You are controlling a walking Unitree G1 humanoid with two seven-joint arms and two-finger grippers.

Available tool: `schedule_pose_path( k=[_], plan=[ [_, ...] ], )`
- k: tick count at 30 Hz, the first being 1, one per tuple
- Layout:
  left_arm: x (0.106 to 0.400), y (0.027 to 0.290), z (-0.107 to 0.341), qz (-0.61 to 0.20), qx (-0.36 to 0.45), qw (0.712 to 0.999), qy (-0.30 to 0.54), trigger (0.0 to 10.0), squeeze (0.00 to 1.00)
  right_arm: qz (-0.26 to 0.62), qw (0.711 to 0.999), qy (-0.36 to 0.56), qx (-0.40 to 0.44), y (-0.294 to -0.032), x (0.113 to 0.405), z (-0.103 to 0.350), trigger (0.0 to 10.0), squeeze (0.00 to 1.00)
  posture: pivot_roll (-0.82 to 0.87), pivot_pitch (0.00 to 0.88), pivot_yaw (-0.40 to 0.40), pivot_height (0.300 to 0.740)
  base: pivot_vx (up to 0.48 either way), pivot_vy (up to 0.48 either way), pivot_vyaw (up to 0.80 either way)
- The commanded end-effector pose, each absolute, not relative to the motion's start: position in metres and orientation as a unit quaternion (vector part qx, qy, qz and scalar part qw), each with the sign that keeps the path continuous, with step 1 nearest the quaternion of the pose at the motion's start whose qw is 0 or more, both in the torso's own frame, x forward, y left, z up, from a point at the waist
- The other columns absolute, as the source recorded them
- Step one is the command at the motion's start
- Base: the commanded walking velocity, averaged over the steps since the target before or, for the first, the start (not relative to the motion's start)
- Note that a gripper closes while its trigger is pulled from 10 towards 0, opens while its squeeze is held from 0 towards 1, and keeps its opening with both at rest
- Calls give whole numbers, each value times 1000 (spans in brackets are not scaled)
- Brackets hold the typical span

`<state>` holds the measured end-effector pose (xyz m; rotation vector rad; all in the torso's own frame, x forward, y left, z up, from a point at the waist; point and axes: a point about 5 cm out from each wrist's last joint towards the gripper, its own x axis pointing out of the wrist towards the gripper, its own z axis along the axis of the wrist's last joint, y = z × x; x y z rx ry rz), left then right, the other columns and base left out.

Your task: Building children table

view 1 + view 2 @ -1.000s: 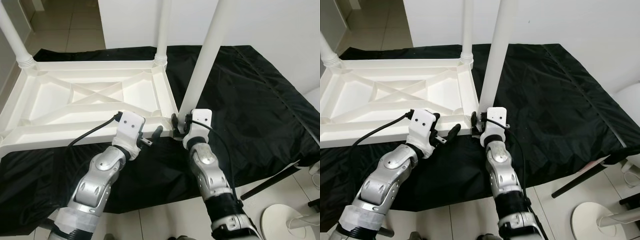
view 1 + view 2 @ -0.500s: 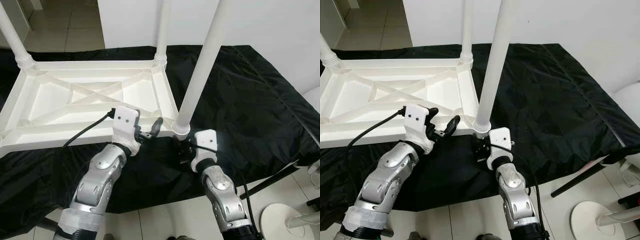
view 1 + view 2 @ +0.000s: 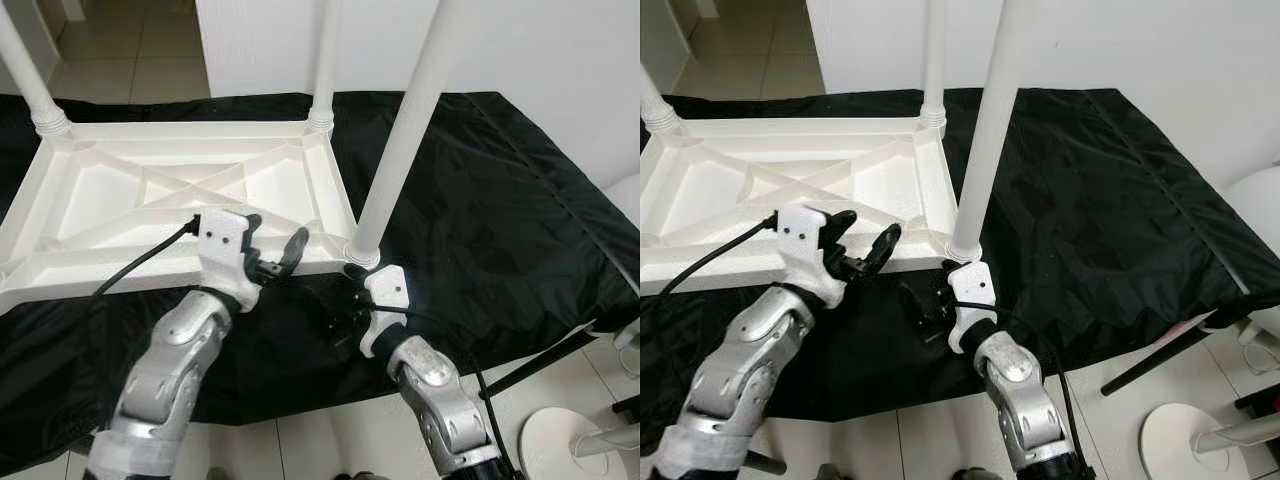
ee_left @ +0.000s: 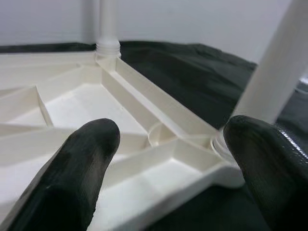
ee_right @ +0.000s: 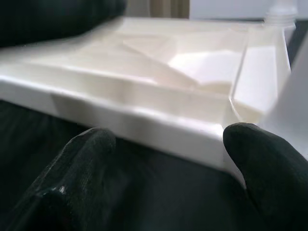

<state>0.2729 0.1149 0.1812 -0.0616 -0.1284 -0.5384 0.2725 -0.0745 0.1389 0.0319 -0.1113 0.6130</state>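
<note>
3 legs fitted, 4th corner unseen.
Upturned tabletop (image 3: 180, 190) on counter (image 3: 520, 200); left gripper (image 3: 275, 262), right gripper (image 3: 345, 322) jaws spread, holding nothing.

table legs (image 3: 408, 130): tops cut off at the 12 o'clock edge.
tabletop (image 3: 150, 200): its 9 o'clock end runs out of frame.
round white base (image 3: 570, 440): at 4 o'clock, cropped by the edge, cannot tell what it is.
right gripper (image 3: 343, 322): fingers dark against the black cloth (image 3: 500, 200), hard to make out.

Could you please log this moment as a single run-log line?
upturned white table on black sheet | near leg seated | left gripper open at rim | right gripper open, below corner
</note>
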Motion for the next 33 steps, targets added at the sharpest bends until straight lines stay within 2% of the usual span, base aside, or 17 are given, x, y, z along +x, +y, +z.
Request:
schedule_pose_path(
  k=[1, 6, 9, 10, 12, 17, 20, 22, 31, 33],
  plan=[
    [263, 103, 179, -365, -20, 929, -58, 10000, 0, 302, 952, -48, 23, -77, 274, 135, 10000, 0, -12, 82, -47, 740, 0, 0, 0],
    [263, 103, 174, -356, 14, 933, -52, 10000, 0, 294, 954, -61, 12, -90, 286, 140, 10000, 0, -6, 87, -44, 740, 0, 0, 0],
    [259, 105, 170, -373, 43, 926, -40, 10000, 0, 253, 965, -64, 17, -112, 300, 144, 10000, 0, -5, 98, -37, 740, 0, 0, 0],
    [259, 105, 170, -373, 43, 926, -40, 10000, 0, 253, 965, -64, 17, -112, 300, 144, 10000, 0, -5, 98, -37, 740, 0, 0, 0],
    [256, 111, 165, -378, 103, 920, -31, 10000, 0, 219, 973, -66, 24, -127, 308, 147, 10000, 0, -5, 105, -34, 740, 0, 0, 0],
    [256, 122, 160, -373, 164, 913, -19, 10000, 0, 182, 981, -69, 26, -143, 315, 148, 10000, 0, -6, 112, -26, 740, 0, 0, 0],
    [256, 124, 160, -372, 172, 912, -18, 10000, 0, 178, 981, -69, 26, -146, 316, 147, 10000, 0, -6, 113, -24, 740, 0, 0, 0],
    [260, 133, 154, -363, 212, 907, -8, 10000, 0, 140, 988, -67, 21, -162, 320, 145, 10000, 0, -12, 116, -13, 740, 0, 0, 0],
    [267, 140, 146, -351, 228, 908, 1, 10000, 0, 88, 994, -68, 24, -181, 323, 143, 10000, 0, -21, 115, 3, 740, 0, 0, 0],
    [276, 141, 144, -322, 233, 918, 0, 10000, 0, 89, 993, -71, 27, -180, 322, 142, 10000, 0, -26, 115, 8, 740, 0, 0, 0]
  ],
)
